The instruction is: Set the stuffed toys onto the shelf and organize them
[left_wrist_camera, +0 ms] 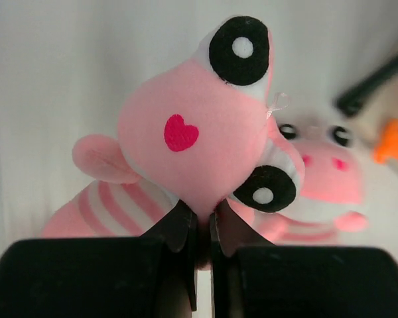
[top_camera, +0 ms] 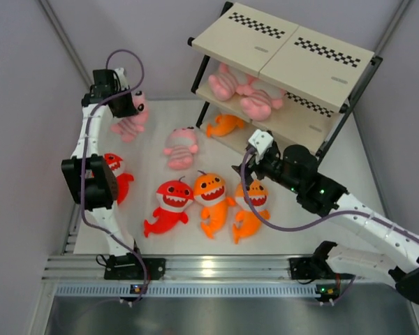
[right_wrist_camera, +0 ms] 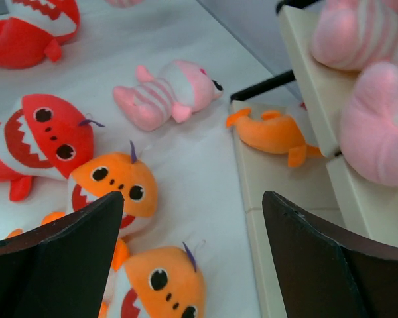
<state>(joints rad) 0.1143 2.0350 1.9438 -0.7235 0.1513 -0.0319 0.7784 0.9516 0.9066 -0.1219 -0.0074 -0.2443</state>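
Observation:
My left gripper point(top_camera: 129, 106) is shut on a pink striped plushie point(top_camera: 130, 123) at the far left; in the left wrist view the fingers point(left_wrist_camera: 179, 228) pinch its head point(left_wrist_camera: 199, 126). A second pink plushie point(top_camera: 181, 148) lies mid-table. Red sharks point(top_camera: 169, 206) point(top_camera: 116, 176) and orange sharks point(top_camera: 211, 197) point(top_camera: 250, 209) lie in front. The shelf point(top_camera: 293, 52) stands at the back right with two pink plushies point(top_camera: 246, 94) on its middle board and an orange shark point(top_camera: 225, 125) on the bottom board. My right gripper point(top_camera: 246, 158) is open and empty, above the orange sharks point(right_wrist_camera: 113, 189) near the shelf's lower board point(right_wrist_camera: 278, 179).
Grey walls enclose the table on the left, back and right. A metal rail point(top_camera: 216, 269) runs along the near edge by the arm bases. The shelf's black frame leg point(top_camera: 353, 94) stands at the right.

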